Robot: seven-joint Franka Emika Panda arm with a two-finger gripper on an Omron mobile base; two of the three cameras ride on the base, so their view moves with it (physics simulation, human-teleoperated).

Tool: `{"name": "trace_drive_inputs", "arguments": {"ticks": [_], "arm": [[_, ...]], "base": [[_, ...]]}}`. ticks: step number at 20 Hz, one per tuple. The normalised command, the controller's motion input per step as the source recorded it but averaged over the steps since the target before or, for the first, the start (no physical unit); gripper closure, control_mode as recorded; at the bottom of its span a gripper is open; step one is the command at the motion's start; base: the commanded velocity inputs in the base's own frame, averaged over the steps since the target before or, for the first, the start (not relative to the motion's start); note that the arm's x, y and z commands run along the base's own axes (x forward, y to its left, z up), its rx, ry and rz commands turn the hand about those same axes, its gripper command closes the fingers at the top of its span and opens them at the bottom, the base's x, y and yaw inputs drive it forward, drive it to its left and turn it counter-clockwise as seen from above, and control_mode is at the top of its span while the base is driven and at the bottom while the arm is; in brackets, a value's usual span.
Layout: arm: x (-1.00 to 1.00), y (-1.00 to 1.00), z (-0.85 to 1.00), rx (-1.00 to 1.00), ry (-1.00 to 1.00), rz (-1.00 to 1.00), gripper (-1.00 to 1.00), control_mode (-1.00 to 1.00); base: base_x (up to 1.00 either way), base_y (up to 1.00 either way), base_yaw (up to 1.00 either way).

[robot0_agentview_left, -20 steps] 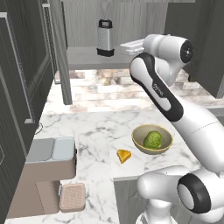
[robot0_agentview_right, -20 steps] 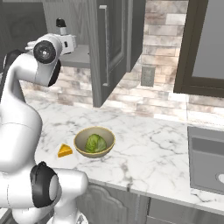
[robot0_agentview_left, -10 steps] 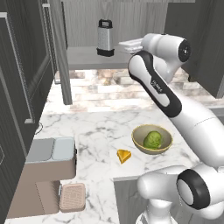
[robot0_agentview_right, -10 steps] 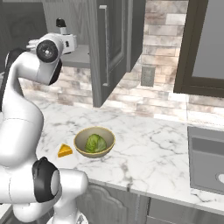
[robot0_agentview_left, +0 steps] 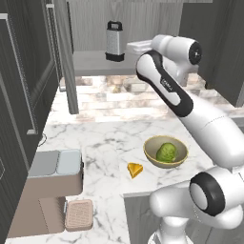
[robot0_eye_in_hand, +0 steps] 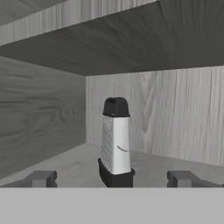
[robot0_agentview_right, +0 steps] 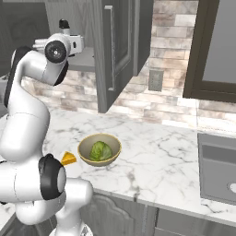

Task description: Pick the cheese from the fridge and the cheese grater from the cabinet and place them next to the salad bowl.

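Hand view looks straight into the cabinet (robot0_eye_in_hand: 166, 109), with the cheese grater (robot0_eye_in_hand: 116, 142) standing upright on the shelf, dead ahead and centred between the two dark fingertips (robot0_eye_in_hand: 41, 178) of the end effector (robot0_eye_in_hand: 114, 179). The jaws stand spread as wide as they go, holding nothing, and the grater's black base sits just beyond them, not yet between the pads

Compared with a second ago, little has changed in the base views: the arm's wrist has crept a touch closer to the cabinet opening, the elbow has shifted slightly, and the jaws have stayed fully spread throughout. The grater (robot0_agentview_left: 114, 41) has not budged from its place on the shelf. That reads as a slow, steady approach for the grasp, not a grasp in progress

Left base view shows the cheese (robot0_agentview_left: 135, 169) already lying on the marble desk (robot0_agentview_left: 95, 138), just beside the salad bowl (robot0_agentview_left: 166, 151) with its green lettuce ball. So the fridge half of the task looks done, and the grater is what remains. In the right base view the same wedge (robot0_agentview_right: 68, 158) sits near the bowl (robot0_agentview_right: 99, 149), partly behind the robot's body

My judgement: the next move calls for a short push forward until the tapered body lies between the fingers, then a squeeze. The grater is tall and narrow, so a nudge to its base before the squeeze could tip it over on the shelf
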Motion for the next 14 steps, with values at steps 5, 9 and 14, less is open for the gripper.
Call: {"name": "trace_drive_inputs", "arguments": {"ticks": [5, 9, 14], "arm": [[0.33, 0.0, 0.0, 0.02, 0.0, 0.0, -1.0, -1.0], [0.34, 0.0, 0.0, 0.01, 0.0, 0.0, -1.0, -1.0], [0.24, 0.0, 0.0, 0.01, 0.0, 0.0, -1.0, -1.0]], "base": [[0.0, 0.0, 0.0], [0.0, 0.0, 0.0], [0.0, 0.0, 0.0]]}}
